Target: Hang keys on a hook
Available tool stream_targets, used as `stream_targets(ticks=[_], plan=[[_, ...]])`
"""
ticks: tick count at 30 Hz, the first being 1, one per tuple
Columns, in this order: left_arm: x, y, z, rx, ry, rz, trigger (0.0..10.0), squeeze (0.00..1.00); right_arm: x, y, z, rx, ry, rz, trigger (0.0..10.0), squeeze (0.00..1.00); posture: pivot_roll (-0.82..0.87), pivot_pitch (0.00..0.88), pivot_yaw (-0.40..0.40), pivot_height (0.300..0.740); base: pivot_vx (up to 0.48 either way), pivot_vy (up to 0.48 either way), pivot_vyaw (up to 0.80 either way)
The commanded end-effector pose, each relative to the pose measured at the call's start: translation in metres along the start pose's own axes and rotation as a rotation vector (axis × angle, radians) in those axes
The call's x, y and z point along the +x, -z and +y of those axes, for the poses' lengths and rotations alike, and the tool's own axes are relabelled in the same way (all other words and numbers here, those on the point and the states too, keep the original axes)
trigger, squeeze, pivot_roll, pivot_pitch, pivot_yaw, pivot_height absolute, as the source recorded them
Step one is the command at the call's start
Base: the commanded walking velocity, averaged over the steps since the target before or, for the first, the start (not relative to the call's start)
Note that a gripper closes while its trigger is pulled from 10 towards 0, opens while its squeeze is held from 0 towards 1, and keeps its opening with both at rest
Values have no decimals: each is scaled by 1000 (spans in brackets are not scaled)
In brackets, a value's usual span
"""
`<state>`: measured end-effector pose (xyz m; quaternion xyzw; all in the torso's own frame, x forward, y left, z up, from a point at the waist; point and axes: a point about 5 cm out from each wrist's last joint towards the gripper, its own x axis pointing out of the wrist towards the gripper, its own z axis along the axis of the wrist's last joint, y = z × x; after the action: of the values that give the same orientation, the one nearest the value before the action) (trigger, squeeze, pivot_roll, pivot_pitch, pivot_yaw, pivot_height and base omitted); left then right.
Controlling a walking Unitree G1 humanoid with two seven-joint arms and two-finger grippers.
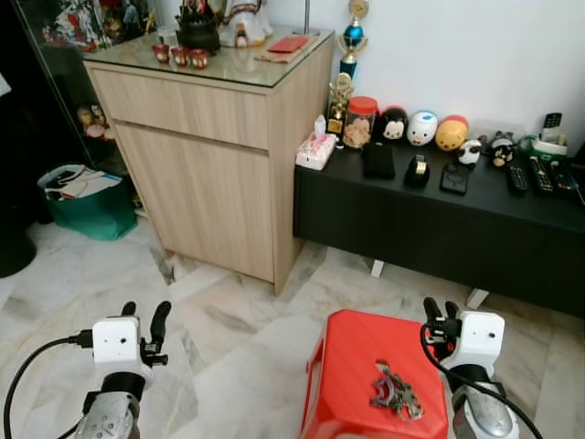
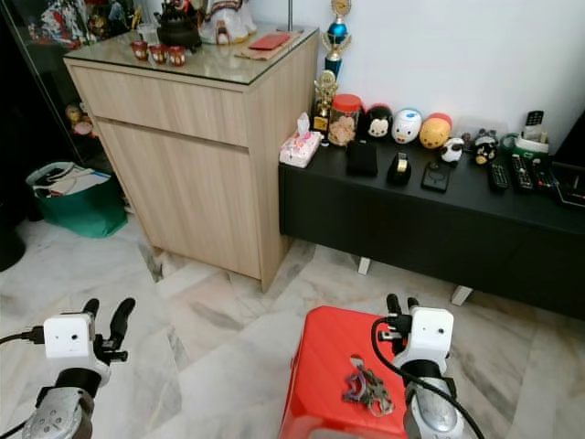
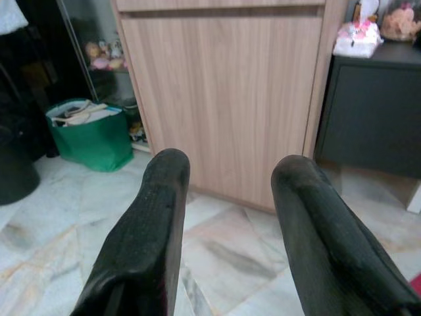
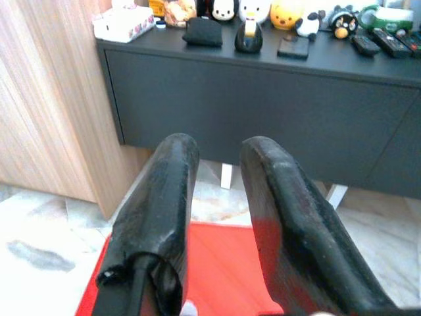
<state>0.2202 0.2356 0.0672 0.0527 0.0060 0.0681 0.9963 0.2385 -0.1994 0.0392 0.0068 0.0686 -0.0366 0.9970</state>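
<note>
Keys [image 1: 395, 389] lie in a loose bunch on top of a red stool [image 1: 352, 366], toward its 4 o'clock corner, and nothing grips them. We hold our right end effector [image 1: 439, 311] just past the stool's 3 o'clock edge, above the marble floor [image 1: 228, 320]; its two black fingers [image 4: 164, 210] stand a little apart and pinch nothing, pointing toward the black worktop [image 1: 439, 215]. Our left end effector [image 1: 144, 320] sits at about 9 o'clock from the stool, well apart from it, its fingers [image 3: 154, 217] spread wide and empty, aimed at the wooden cabinet [image 1: 206, 155].

From the stool, the cabinet stands at 11 o'clock and the black worktop runs from 12 to 2 o'clock along the white wall. On the worktop we see a tissue box [image 1: 316, 149], a jar [image 1: 358, 122], a row of round toy figures [image 1: 422, 128] and several remote controls [image 1: 539, 174]. A green bag [image 1: 87, 201] rests on the floor at the cabinet's 9 o'clock side.
</note>
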Motion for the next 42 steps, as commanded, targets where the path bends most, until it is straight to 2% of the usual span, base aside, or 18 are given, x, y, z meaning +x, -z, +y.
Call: stream_targets(ticks=[1,7,26,30,34,42], plan=[[-1,3,0,24,19,32,10000,0,1,-3,0,6,-1,-11,10000,0,59,0,-32,635,0,0,0],[0,3,-1,18,38,42,10000,0,1,-3,1,5,-5,-9,10000,0,61,0,-30,635,0,0,0],[4,-3,-19,9,132,40,10000,0,-3,5,-8,-18,6,28,10000,0,57,0,-26,635,0,0,0],[4,-4,-18,8,132,38,10000,0,-4,7,-10,-28,13,37,10000,0,57,0,-26,635,0,0,0],[3,-2,-14,11,120,44,10000,0,-7,9,-10,-37,2,44,10000,0,56,0,-25,635,127,0,800],[2,0,-15,16,134,59,10000,0,-8,13,-11,-4,22,61,10000,0,56,0,-23,635,271,0,100]])
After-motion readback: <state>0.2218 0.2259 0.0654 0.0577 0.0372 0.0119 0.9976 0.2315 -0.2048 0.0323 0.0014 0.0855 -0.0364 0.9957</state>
